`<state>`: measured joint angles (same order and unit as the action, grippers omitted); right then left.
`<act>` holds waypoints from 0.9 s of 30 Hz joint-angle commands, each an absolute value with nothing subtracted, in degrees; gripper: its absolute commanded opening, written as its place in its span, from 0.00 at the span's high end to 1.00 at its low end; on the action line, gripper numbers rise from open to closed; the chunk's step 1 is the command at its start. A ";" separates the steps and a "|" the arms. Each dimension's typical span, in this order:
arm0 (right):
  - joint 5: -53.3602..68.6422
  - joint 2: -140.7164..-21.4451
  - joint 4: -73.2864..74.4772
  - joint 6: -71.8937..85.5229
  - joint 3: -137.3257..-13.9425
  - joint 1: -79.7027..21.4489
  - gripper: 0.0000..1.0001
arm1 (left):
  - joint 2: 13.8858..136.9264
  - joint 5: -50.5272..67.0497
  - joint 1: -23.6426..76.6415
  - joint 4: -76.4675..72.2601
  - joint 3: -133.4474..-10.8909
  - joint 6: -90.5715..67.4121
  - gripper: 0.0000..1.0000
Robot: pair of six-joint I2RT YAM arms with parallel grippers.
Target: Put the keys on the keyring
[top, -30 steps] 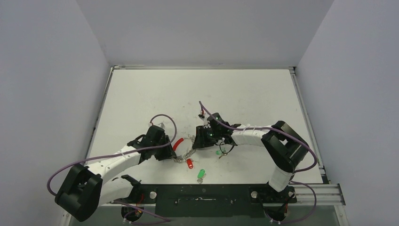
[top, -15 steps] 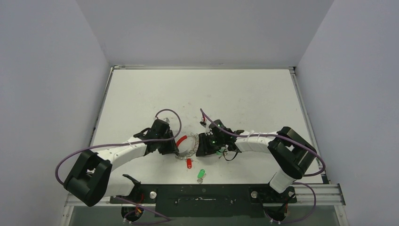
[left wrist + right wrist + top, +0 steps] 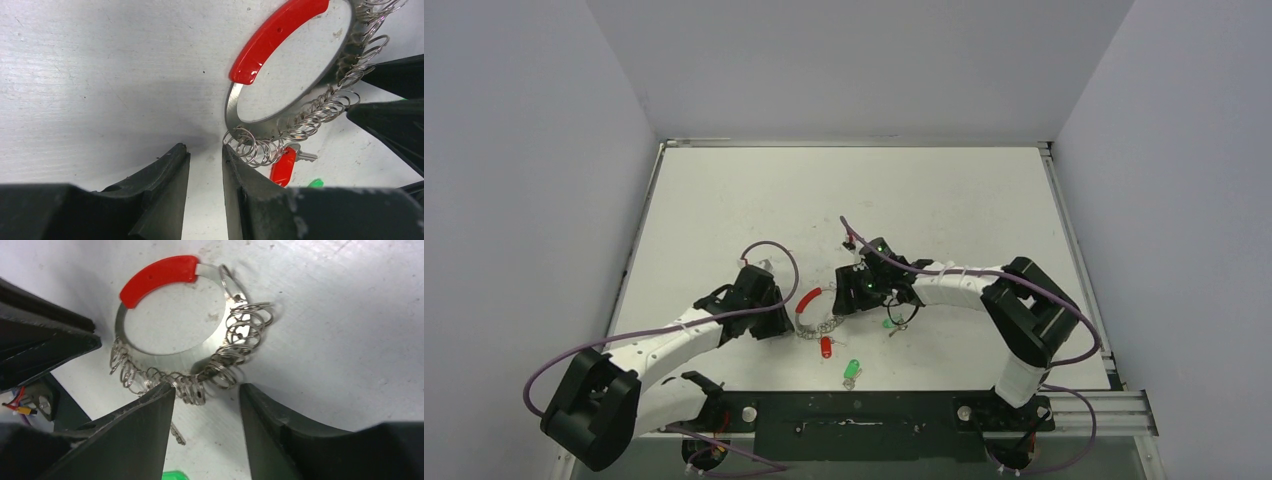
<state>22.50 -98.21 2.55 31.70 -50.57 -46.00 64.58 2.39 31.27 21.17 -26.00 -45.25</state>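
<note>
At left, stretched in low over the white table [image 3: 724, 200] from the near-left corner: the left gripper [image 3: 789, 327]. Barely parted in its own wrist view [image 3: 205, 152], with only a narrow strip of bare table showing between the two black fingers [image 3: 165, 175]. Grasping nothing. Right-hand fingertip right at the end of the small wire rings [image 3: 300, 122]; touching or just short of them, cannot tell.

Just right of that gripper, around the middle of the table and towards its near edge: the keyring [image 3: 822, 327], lying flat between the two grippers. Seen close from the left wrist [image 3: 231, 105] as a flat silvery loop. Wearing a glossy red sleeve [image 3: 275, 40] over its far-left arc. Carrying the small wire rings in a crowded row along its near and right arc.

Just near of the ring: a red-headed key [image 3: 826, 347], head end tucked against the wire rings in the left wrist view [image 3: 283, 167]. Threaded on or merely lying there, cannot tell. Nearer again and slightly right, loose on the table and apart from the ring: the first green key [image 3: 852, 369].

Right of the ring: the right gripper [image 3: 839, 308], released, jaws standing well apart in its wrist view [image 3: 207, 392]. Bare table in the gap, nothing held. Left fingertip [image 3: 155, 405] at the edge of the wire rings and overlapping them in that view; contact uncertain.

Further right, beneath the right arm's wrist: the second green key [image 3: 887, 322], on the table, off the ring as well.
</note>
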 commanded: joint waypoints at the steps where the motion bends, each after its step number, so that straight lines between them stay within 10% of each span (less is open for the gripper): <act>1: 22.33 -100.74 0.69 30.89 -52.35 -45.70 0.53 | 65.22 1.87 30.81 19.92 -25.03 -46.41 0.71; 10: 24.75 -97.21 -4.51 35.17 -44.16 -47.45 0.93 | 70.68 1.72 30.85 17.07 -28.08 -45.12 0.73; 27: 26.36 -90.40 -0.69 31.52 -45.49 -38.80 0.45 | 68.11 -0.08 30.85 22.72 -31.24 -43.09 0.60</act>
<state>27.51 -90.26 -4.29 35.81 -40.21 -40.73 72.36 1.30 31.00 20.18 -32.14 -43.72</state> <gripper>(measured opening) 0.548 0.392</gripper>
